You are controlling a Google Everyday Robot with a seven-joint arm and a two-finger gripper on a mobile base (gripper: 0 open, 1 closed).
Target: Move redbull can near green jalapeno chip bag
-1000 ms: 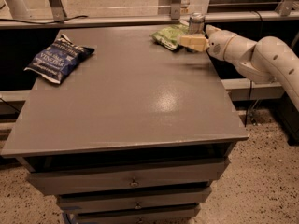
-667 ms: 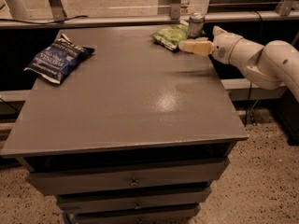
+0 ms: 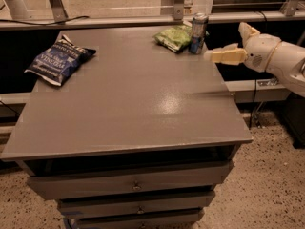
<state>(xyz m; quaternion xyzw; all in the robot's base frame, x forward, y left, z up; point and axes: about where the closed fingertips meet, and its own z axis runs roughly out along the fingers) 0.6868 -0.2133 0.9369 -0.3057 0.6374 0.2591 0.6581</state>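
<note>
The redbull can [image 3: 198,33] stands upright at the table's far right edge, its left side touching or nearly touching the green jalapeno chip bag [image 3: 174,36]. My gripper [image 3: 225,43] is to the right of the can, just off the table's right edge. It is open and empty, with one cream finger [image 3: 224,56] pointing left toward the can and a small gap between its tip and the can. The white arm [image 3: 286,61] comes in from the right.
A dark blue chip bag [image 3: 59,58] lies at the far left of the grey table [image 3: 143,94]. Drawers sit below the tabletop. A metal rail and frame posts [image 3: 178,1] run behind the table.
My gripper has drawn back to the right, away from the can. The can and the green bag stay in place side by side.
</note>
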